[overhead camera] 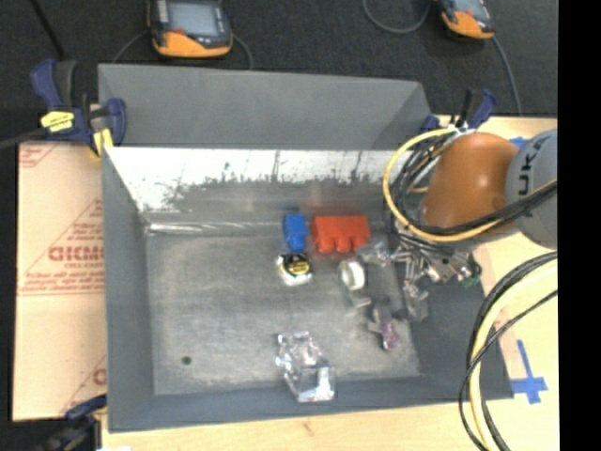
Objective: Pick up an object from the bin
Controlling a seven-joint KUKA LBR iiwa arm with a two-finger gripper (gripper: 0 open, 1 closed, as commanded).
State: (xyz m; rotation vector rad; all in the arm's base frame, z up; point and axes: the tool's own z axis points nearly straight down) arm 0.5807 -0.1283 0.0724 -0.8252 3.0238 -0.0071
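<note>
Since the gripper (411,294) sits by the right wall of the bin (216,294), just beside a small purple piece (387,334) and near a grey round cap (352,273), it could knock either aside. Whether it is open or holding anything, I cannot tell.

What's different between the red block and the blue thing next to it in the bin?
Colour: the red block is orange-red, the blue piece bright blue. Size: the red block is clearly wider than the blue piece. Pose: the red block lies crosswise in the view, the blue piece runs top to bottom. Both lie side by side near the back wall of the bin.
</note>
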